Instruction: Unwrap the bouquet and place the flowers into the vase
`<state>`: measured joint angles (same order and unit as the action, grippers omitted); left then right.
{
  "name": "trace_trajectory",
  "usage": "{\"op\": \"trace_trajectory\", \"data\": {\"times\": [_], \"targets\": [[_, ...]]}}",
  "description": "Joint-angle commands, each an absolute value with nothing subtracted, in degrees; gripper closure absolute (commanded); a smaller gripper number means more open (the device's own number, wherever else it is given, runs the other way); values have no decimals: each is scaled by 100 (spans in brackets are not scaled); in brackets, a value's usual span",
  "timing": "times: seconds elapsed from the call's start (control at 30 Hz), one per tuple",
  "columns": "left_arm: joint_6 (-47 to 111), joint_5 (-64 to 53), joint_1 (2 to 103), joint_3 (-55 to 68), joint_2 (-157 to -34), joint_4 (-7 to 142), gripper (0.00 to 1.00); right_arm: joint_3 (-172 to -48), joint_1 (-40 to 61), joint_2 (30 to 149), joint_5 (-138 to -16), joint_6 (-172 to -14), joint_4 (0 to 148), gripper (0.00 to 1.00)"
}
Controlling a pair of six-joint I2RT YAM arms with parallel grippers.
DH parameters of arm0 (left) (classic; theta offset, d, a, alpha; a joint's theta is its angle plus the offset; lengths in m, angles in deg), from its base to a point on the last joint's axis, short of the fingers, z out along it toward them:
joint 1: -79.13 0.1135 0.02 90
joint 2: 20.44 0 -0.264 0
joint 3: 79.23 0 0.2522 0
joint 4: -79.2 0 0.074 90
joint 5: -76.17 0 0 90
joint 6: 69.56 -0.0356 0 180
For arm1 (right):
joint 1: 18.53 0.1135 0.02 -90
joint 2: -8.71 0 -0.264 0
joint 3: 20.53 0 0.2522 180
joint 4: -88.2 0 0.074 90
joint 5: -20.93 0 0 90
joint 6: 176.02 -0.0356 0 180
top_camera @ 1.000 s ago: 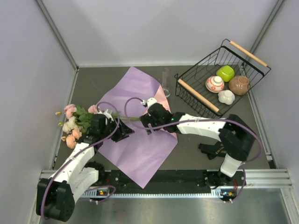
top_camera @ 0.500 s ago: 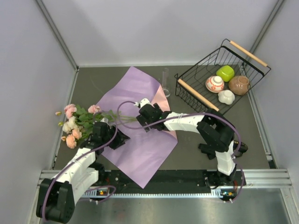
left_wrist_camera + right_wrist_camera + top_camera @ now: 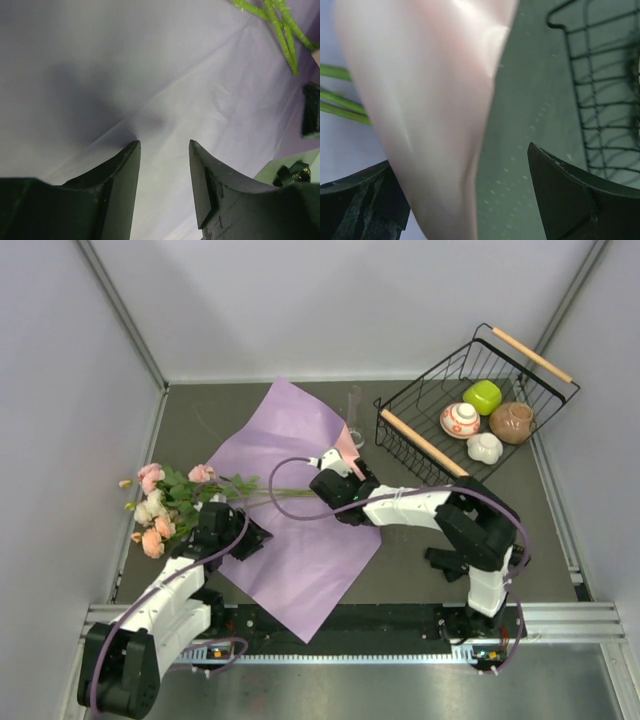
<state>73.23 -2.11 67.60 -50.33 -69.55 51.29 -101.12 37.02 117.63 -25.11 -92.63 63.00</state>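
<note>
Paper sheet: spread flat on the table, with a pink fold raised at its right corner.
Flowers: at the sheet's left edge, the stems lie across it.
Right gripper: jaws wide apart, gripping nothing; the pink fold stands between them.
Left gripper: jaws half apart, empty, just over the sheet.
Vase: upright, just left of the wire basket.

The top view looks steeply down from high behind the near edge and takes in the whole tabletop. The left wrist view hangs close over the lilac paper sheet, looking forward between its jaws. The right wrist view, just as near, faces past its jaws toward the wire basket. All three share the sheet and the green stems.
</note>
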Motion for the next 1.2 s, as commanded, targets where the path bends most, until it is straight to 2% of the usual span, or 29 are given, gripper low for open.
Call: {"op": "trace_trajectory", "data": {"times": [0.0,0.5,0.77,1.1,1.17], "targets": [[7388,-539,6753,-5123,-6791,5112,51,-9697,3561,10812,-1985,-9401,6328,13],[7080,-750,6753,-4921,-6747,4910,52,-8782,3298,9222,-1687,-9191,5827,13],[6939,-785,6762,-4815,-6738,4795,51,-8738,3245,8975,-967,-9041,5502,12],[7141,-1102,6911,-4912,-6703,4594,52,-8729,3253,8500,-1273,-9331,5265,11],[7176,-1180,6981,-4938,-6694,4523,52,-8782,3245,8317,-1675,-9445,5247,11]]}}
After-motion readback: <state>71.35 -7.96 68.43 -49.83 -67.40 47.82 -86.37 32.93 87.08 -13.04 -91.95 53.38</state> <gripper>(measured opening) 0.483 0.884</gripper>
